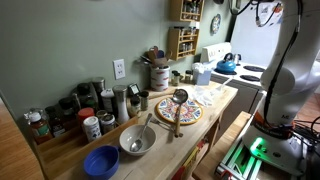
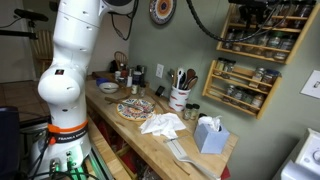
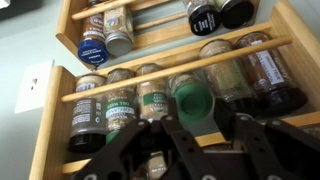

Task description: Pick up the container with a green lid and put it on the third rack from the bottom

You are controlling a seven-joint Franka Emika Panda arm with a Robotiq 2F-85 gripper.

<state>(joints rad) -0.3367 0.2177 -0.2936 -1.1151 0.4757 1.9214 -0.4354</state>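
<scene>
In the wrist view the container with a green lid [image 3: 190,100] sits between my gripper's [image 3: 207,122] two black fingers, tilted with its lid toward the camera. It is at the upper brown wooden rack [image 3: 150,68], among several small spice jars. The fingers are closing on both sides of its body, but the gripper is not yet shut on it. A second rack unit with jars hangs below it. The rack also shows on the wall in both exterior views [image 1: 183,42] [image 2: 240,100], with my gripper [image 2: 248,10] high beside it.
Below the rack a wooden counter [image 2: 150,140] holds a patterned plate [image 1: 178,112], a white bowl [image 1: 137,140], a blue bowl [image 1: 101,161], several jars, a utensil holder [image 2: 180,98] and a tissue box [image 2: 211,135]. A white stove with a blue kettle [image 1: 226,65] stands beyond.
</scene>
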